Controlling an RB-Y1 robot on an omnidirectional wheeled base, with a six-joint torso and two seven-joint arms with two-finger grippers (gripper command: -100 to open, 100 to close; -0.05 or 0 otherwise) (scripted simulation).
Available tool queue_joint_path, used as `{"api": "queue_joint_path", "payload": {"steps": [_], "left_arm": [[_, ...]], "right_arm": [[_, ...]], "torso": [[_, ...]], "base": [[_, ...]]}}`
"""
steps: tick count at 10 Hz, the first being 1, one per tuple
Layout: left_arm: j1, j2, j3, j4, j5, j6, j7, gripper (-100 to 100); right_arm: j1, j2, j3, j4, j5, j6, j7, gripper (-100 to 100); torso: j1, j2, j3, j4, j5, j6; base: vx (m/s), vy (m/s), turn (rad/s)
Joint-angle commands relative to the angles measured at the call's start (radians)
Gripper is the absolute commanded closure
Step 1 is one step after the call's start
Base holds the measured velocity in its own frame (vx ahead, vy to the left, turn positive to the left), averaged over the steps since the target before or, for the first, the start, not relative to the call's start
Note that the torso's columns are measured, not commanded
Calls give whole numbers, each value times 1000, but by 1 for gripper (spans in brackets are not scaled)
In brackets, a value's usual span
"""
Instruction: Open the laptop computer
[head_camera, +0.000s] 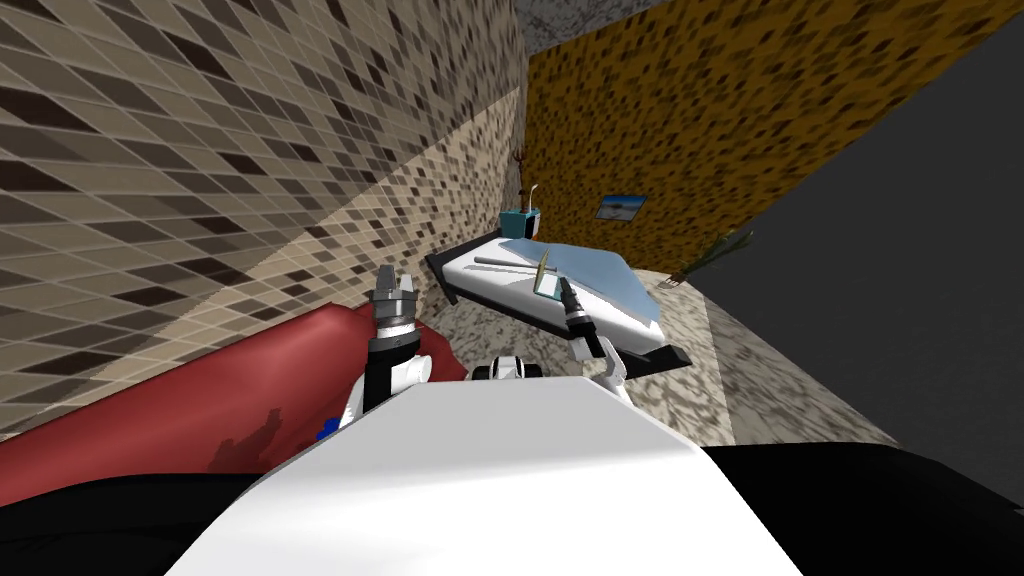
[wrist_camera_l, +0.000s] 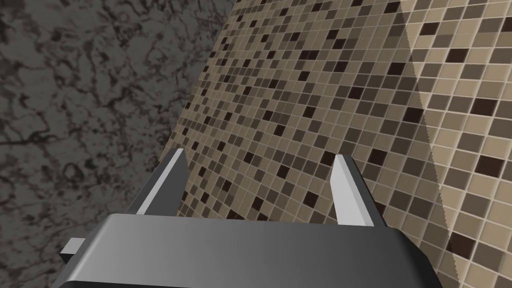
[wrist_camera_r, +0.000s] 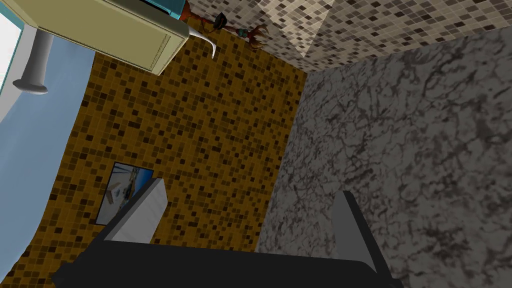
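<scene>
The laptop is a thin tan slab on the bed, at the edge of the blue cover. From the head view it looks edge-on, so I cannot tell how far its lid is raised. My right gripper hovers just beside it, over the bed. In the right wrist view the gripper is open with nothing between its fingers, and the cream slab of the laptop lies well beyond the fingertips. My left gripper is raised near the tiled wall, open and holding nothing.
A red sofa runs along the tiled wall at my left. A grey rod lies on the bed. A teal box with a plant stands at the bed's far end. A picture hangs on the orange wall.
</scene>
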Motion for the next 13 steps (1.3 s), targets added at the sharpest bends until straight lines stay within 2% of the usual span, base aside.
{"api": "queue_joint_path", "payload": {"steps": [1,2,3,4,6,7,8,9,10,11,12,13], "left_arm": [[0,0,0,0,0,0,0,0],[0,0,0,0,0,0,0,0],[0,0,0,0,0,0,0,0],[0,0,0,0,0,0,0,0],[0,0,0,0,0,0,0,0],[0,0,0,0,0,0,0,0],[0,0,0,0,0,0,0,0],[0,0,0,0,0,0,0,0],[0,0,0,0,0,0,0,0],[0,0,0,0,0,0,0,0],[0,0,0,0,0,0,0,0],[0,0,0,0,0,0,0,0]], "right_arm": [[-22,-31,3,65,23,40,45,-100],[-47,-61,4,95,41,77,82,-100],[-47,-61,4,123,41,77,82,-100],[-73,-92,4,152,60,115,120,-100],[-73,-92,4,182,60,115,120,-100],[-99,-123,4,215,79,154,159,-100],[-99,-123,4,240,79,154,159,-100],[-99,-123,4,243,79,154,159,-100],[-126,-155,4,290,99,194,198,-100],[-126,-155,4,304,99,194,198,-100],[-152,-188,3,334,119,234,238,-100],[-152,-188,3,352,119,234,238,-100]], "torso": [[1,0,0,0,0,-1],[0,0,0,0,0,0],[0,0,0,0,0,-1],[-1,-1,0,0,0,0],[0,-1,-1,0,0,0],[-2,-2,-1,0,0,0],[0,-1,0,0,0,-2],[0,0,0,0,0,0],[-1,-1,0,0,0,0],[1,0,0,0,0,-2],[0,0,0,0,0,0],[1,0,0,0,0,-1]], "base": [[-35,41,139],[-43,44,245],[-37,34,124],[-42,44,281],[-18,26,44],[-27,32,240],[-28,31,173],[-11,15,-8],[-32,46,292],[-27,41,140],[-28,57,186],[-25,46,150]]}}
